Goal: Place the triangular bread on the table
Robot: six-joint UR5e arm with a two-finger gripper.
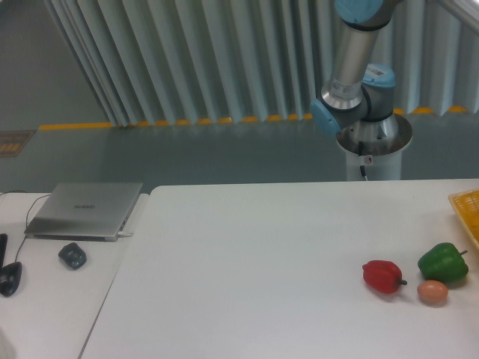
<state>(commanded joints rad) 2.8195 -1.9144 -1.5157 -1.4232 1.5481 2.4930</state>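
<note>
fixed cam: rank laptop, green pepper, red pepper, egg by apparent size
Largest to smallest as they appear:
1. laptop
2. green pepper
3. red pepper, close to the green one, so that order is unsure
4. egg
The laptop sits farther back, yet looks biggest by far.

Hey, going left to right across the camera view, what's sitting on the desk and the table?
Laptop → small dark object → red pepper → tan egg-like ball → green pepper → yellow basket at the right edge.
</note>
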